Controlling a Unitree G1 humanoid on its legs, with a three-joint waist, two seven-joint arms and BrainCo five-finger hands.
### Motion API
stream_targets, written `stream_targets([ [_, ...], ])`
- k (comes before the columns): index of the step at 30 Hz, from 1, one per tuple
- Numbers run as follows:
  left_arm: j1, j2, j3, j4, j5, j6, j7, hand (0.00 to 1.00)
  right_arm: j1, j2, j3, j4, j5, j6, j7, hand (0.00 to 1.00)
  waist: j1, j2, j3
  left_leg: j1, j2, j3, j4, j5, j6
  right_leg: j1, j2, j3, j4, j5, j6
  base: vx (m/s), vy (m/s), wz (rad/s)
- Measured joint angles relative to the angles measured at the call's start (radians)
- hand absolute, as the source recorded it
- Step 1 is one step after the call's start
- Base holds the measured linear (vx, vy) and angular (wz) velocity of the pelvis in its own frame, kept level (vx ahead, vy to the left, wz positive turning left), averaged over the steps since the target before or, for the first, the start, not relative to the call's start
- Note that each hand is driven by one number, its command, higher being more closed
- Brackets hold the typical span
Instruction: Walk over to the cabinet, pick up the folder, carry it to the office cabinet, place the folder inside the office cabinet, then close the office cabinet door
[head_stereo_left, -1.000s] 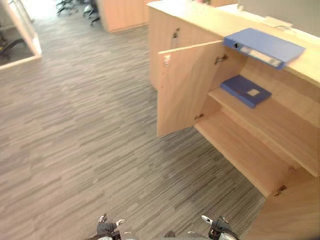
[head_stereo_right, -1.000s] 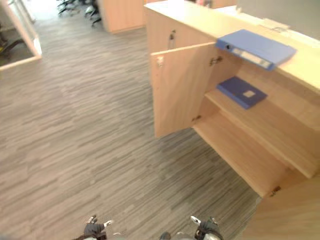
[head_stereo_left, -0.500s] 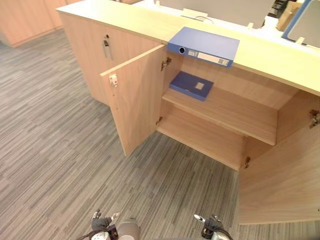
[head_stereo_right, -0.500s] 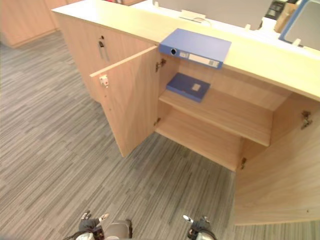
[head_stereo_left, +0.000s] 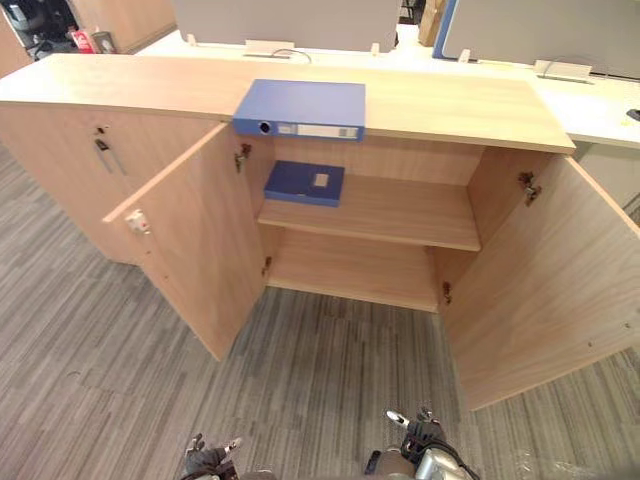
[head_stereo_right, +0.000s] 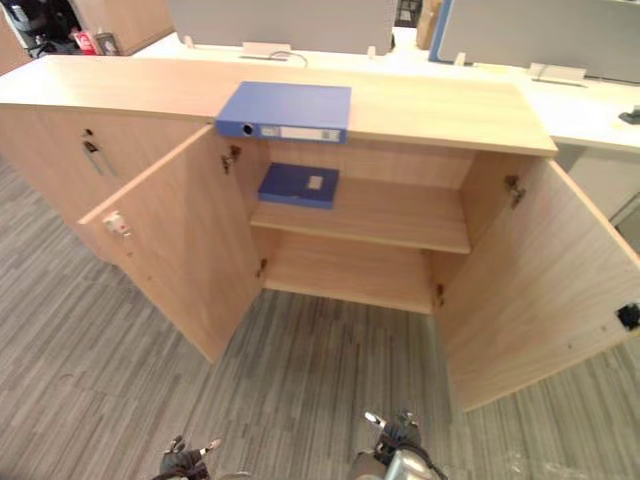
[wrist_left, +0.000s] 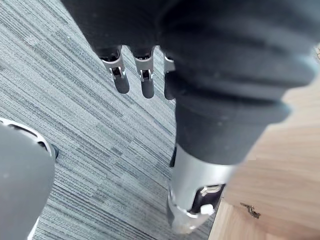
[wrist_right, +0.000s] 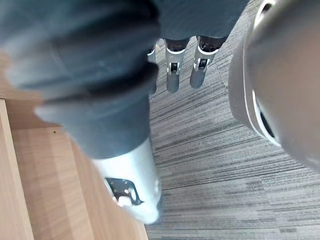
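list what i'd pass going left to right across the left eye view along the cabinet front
closed door's handle → open left door → thin blue folder inside → open right door. The blue binder on top sits right above the thin folder, so it is left out.

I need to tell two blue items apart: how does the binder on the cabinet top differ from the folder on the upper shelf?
The binder is thick and lighter blue, its labelled spine facing out on the cabinet top. The folder is thin and darker, label face-up, on the upper shelf. Both lie flat.
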Motion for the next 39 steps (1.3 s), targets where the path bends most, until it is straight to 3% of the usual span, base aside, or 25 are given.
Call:
stream_targets([
  [3,0.001,-0.028,0.02,0.003,-0.001,-0.002,0.0,0.0,0.001,-0.009,-0.039,0.006,0.001,0.0,-0.002,0.0,-0.002,0.028,-0.013,0.011,0.049,-0.055,0.021,-0.008,-0.011,0.04,0.059,-0.026,-0.016,-0.054,-0.017,0.27,-0.25,0.07],
  [5,0.001,-0.026,0.038,-0.001,-0.01,-0.003,0.0,0.0,0.002,-0.01,-0.037,0.013,0.002,0.0,-0.001,0.0,-0.003,0.027,-0.012,-0.045,0.094,-0.094,0.181,-0.018,-0.028,0.087,0.093,-0.047,-0.041,-0.076,-0.021,0.26,-0.216,0.14],
  [7,0.013,-0.029,0.073,-0.026,-0.036,-0.002,0.001,0.0,0.008,-0.011,-0.03,0.015,0.005,0.0,-0.002,0.0,0.002,0.031,-0.009,-0.187,0.161,-0.129,0.537,-0.002,-0.062,0.169,0.138,-0.067,-0.095,-0.089,-0.029,0.26,-0.131,0.07],
  [9,0.015,-0.029,0.086,-0.042,-0.057,-0.002,0.001,0.0,0.013,-0.012,-0.018,0.017,0.006,0.0,-0.003,0.0,0.017,0.025,-0.004,-0.281,0.178,-0.106,0.702,-0.006,-0.054,0.239,0.152,-0.068,-0.152,-0.089,-0.029,0.3,-0.022,-0.07],
  [10,0.014,-0.029,0.086,-0.047,-0.058,-0.002,0.001,0.0,0.014,-0.014,-0.012,0.021,0.006,0.0,-0.005,0.0,0.02,0.024,-0.004,-0.302,0.177,-0.097,0.709,-0.009,-0.048,0.254,0.152,-0.067,-0.166,-0.088,-0.027,0.32,0.048,-0.06],
  [12,0.012,-0.03,0.084,-0.06,-0.058,-0.003,0.0,0.0,0.008,-0.022,0.01,0.037,0.006,0.002,-0.007,0.0,0.026,0.021,-0.002,-0.359,0.167,-0.072,0.665,-0.025,-0.023,0.296,0.143,-0.065,-0.209,-0.079,-0.012,0.24,0.111,-0.08],
  [14,0.01,-0.029,0.084,-0.075,-0.057,-0.005,0.0,0.0,0.002,-0.017,0.011,0.048,0.006,0.003,-0.008,0.0,0.037,0.009,0.007,-0.386,0.141,-0.049,0.488,-0.031,-0.014,0.332,0.106,-0.056,-0.236,-0.074,-0.003,0.31,0.239,-0.19],
  [15,0.007,-0.03,0.085,-0.075,-0.058,-0.007,0.0,0.0,0.001,-0.017,0.011,0.052,0.006,0.004,-0.01,0.0,0.046,0.007,0.012,-0.385,0.124,-0.052,0.352,-0.008,-0.004,0.349,0.079,-0.045,-0.243,-0.073,0.003,0.33,0.319,-0.25],
  [16,0.007,-0.031,0.084,-0.073,-0.059,-0.007,0.0,0.0,0.001,-0.017,0.013,0.052,0.006,0.004,-0.011,0.0,0.049,0.011,0.009,-0.379,0.12,-0.06,0.264,0.056,-0.001,0.353,0.068,-0.036,-0.243,-0.071,0.014,0.41,0.405,-0.33],
  [17,0.003,-0.026,0.092,-0.07,-0.066,-0.007,0.001,0.0,-0.003,-0.002,0.024,0.053,0.009,0.004,-0.011,0.0,0.053,-0.011,0.011,-0.335,0.082,-0.025,0.225,0.124,0.004,0.367,0.035,-0.01,-0.26,-0.058,0.048,0.33,0.316,-0.28],
  [20,-0.004,-0.013,0.096,-0.066,-0.068,-0.01,0.001,0.0,-0.024,0.027,0.045,0.052,0.022,0.003,-0.006,0.0,0.055,-0.034,0.01,-0.324,0.044,-0.021,0.198,0.118,0.019,0.34,0.041,0.014,-0.336,0.042,0.03,0.25,0.233,-0.21],
  [23,-0.006,-0.007,0.097,-0.044,-0.066,-0.004,0.0,0.0,-0.025,0.028,0.036,0.037,0.036,0.001,-0.008,0.0,0.06,-0.037,0.007,-0.255,0.011,0.024,0.16,0.105,0.041,0.354,-0.007,0.047,-0.322,0.079,0.052,0.18,0.157,-0.39],
  [25,-0.007,-0.007,0.096,-0.027,-0.066,-0.003,0.0,0.0,-0.016,0.031,0.036,0.032,0.04,0.0,-0.008,0.0,0.065,-0.028,0.003,-0.18,-0.01,0.056,0.101,0.098,0.049,0.302,-0.048,0.109,-0.208,0.085,0.062,0.14,0.146,-0.79],
  [26,-0.006,-0.011,0.094,-0.019,-0.067,0.0,0.001,0.0,-0.007,0.031,0.036,0.03,0.04,0.001,-0.008,0.0,0.068,-0.02,-0.001,-0.153,-0.015,0.062,0.069,0.092,0.049,0.247,-0.065,0.142,-0.104,0.085,0.062,0.06,0.127,-0.68],
  [27,-0.007,-0.008,0.086,-0.014,-0.066,-0.001,0.0,0.0,0.01,0.03,0.037,0.005,0.039,0.002,-0.008,0.0,0.064,-0.029,0.0,-0.104,-0.041,0.084,0.012,0.088,0.053,0.141,-0.113,0.189,0.087,0.091,0.051,0.06,0.136,-0.56],
  [29,-0.008,0.003,0.077,-0.003,-0.066,0.001,0.001,0.0,0.017,0.028,0.037,-0.012,0.04,0.002,-0.008,0.0,0.052,-0.032,0.003,-0.069,-0.055,0.094,-0.01,0.084,0.057,0.085,-0.151,0.193,0.215,0.123,0.004,0.05,0.053,-0.26],
  [31,-0.006,0.005,0.071,0.004,-0.064,0.0,0.001,0.0,0.019,0.027,0.038,-0.016,0.04,0.002,-0.008,0.0,0.043,-0.033,-0.001,-0.024,-0.054,0.097,-0.037,0.08,0.061,0.061,-0.177,0.156,0.292,0.071,0.014,0.1,-0.016,-0.07],
  [34,-0.006,0.008,0.052,0.006,-0.057,-0.003,0.003,0.0,0.015,0.026,0.036,-0.014,0.039,0.001,-0.008,0.0,0.027,-0.028,-0.002,-0.002,-0.025,0.082,-0.061,0.09,0.043,0.046,-0.129,0.064,0.182,-0.04,0.037,0.12,-0.181,0.1],
  [36,-0.006,0.015,0.034,0.008,-0.052,-0.003,0.005,0.0,0.011,0.027,0.036,-0.012,0.039,-0.001,-0.008,0.0,0.022,-0.028,0.0,0.0,-0.002,0.062,-0.06,0.09,0.016,0.031,-0.066,0.056,0.034,-0.034,0.037,0.11,-0.286,0.23],
  [37,-0.009,0.02,0.026,0.026,-0.043,-0.002,0.005,0.0,0.01,0.02,0.034,-0.003,0.037,0.0,-0.008,0.0,0.016,-0.03,-0.002,0.001,-0.001,0.029,-0.057,0.089,-0.007,0.055,-0.035,0.053,-0.036,0.003,0.048,0.12,-0.282,0.37],
  [38,-0.008,0.012,0.025,0.031,-0.037,-0.002,0.005,0.0,0.014,0.01,0.033,0.003,0.038,0.0,-0.009,0.0,0.015,-0.021,-0.007,0.0,0.009,0.008,-0.068,0.093,-0.002,0.07,-0.02,0.045,-0.056,0.007,0.04,0.13,-0.242,0.32],
  [39,-0.006,-0.007,0.029,0.034,-0.027,-0.005,0.005,0.0,0.013,-0.007,0.032,0.014,0.038,0.0,-0.01,0.0,0.017,0.004,-0.02,0.003,0.026,-0.033,-0.092,0.097,0.0,0.079,0.007,0.027,-0.079,0.002,0.03,0.12,-0.172,0.13],
])
